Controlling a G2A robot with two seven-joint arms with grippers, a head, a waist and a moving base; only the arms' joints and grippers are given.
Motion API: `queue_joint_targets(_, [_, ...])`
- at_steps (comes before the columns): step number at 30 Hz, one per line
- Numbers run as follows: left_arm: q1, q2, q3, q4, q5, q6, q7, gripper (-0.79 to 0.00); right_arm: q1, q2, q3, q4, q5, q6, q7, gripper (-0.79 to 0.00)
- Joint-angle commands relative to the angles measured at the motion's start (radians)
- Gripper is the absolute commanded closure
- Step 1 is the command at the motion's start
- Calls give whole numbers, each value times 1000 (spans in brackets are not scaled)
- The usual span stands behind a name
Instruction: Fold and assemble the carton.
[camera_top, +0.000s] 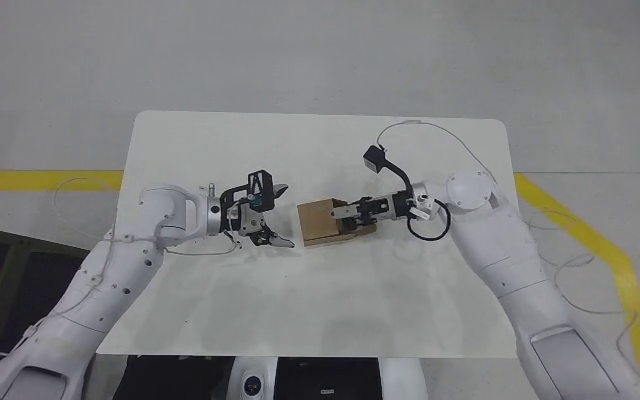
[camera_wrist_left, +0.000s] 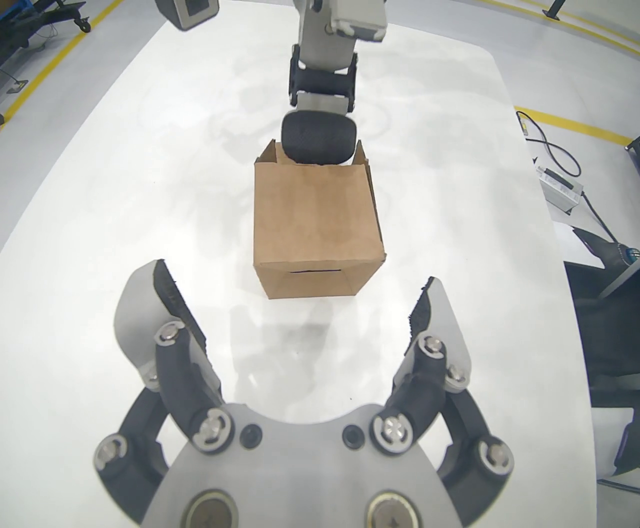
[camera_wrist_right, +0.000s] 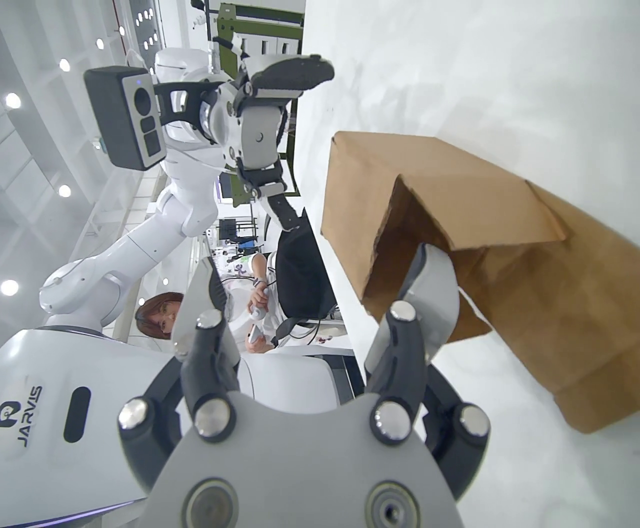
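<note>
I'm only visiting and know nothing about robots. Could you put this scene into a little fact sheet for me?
Table: white
Carton: brown cardboard, mid-table, one end closed, other end open with loose flaps
Left gripper: open, facing the closed end, not touching
Right gripper: open, one finger poked into the open end
Progress: open end not yet folded shut

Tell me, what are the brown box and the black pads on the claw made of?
The box looks like plain matte brown cardboard: sharp creases, thin raw edges, a cut slot. The pads on the left claw look like black rubber or foam, rough-edged; I cannot tell which.
</note>
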Motion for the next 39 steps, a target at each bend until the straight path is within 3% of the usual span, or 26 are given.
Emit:
queue_joint_targets(1, [-4, -7, 16, 6, 5, 18, 0, -785, -36, 17, 37, -67, -20, 28, 5, -259])
queue_joint_targets(2, [-7, -11, 24, 9, 1, 24, -5, -785, -52, 24, 52, -94, -29, 40, 7, -197])
queue_joint_targets(3, [-10, -14, 31, 13, -8, 29, -10, -785, -66, 31, 67, -118, -40, 52, 9, -34])
queue_joint_targets(4, [-14, -18, 38, 16, -21, 34, -17, -785, -79, 38, 80, -140, -57, 65, 10, 0])
queue_joint_targets(9, [-32, -34, 74, 31, -77, 51, -83, -785, -130, 66, 145, -235, -132, 111, -11, 0])
queue_joint_targets(19, [-84, -63, 107, 76, -149, 126, -162, -785, -133, 67, 150, -241, -136, 111, -16, 0])
queue_joint_targets(24, [-110, -76, 120, 101, -158, 120, -170, -785, -133, 67, 150, -241, -136, 111, -16, 0])
queue_joint_targets(27, [-128, -79, 133, 107, -140, 49, -181, -785, -133, 67, 150, -241, -136, 111, -16, 0])
queue_joint_targets(31, [-143, -80, 131, 118, -92, -23, -150, -785, -133, 67, 150, -241, -136, 111, -16, 0])
queue_joint_targets(39, [-151, -84, 146, 130, -6, -22, -28, -785, -197, 78, 135, -298, -180, 197, -43, 0])
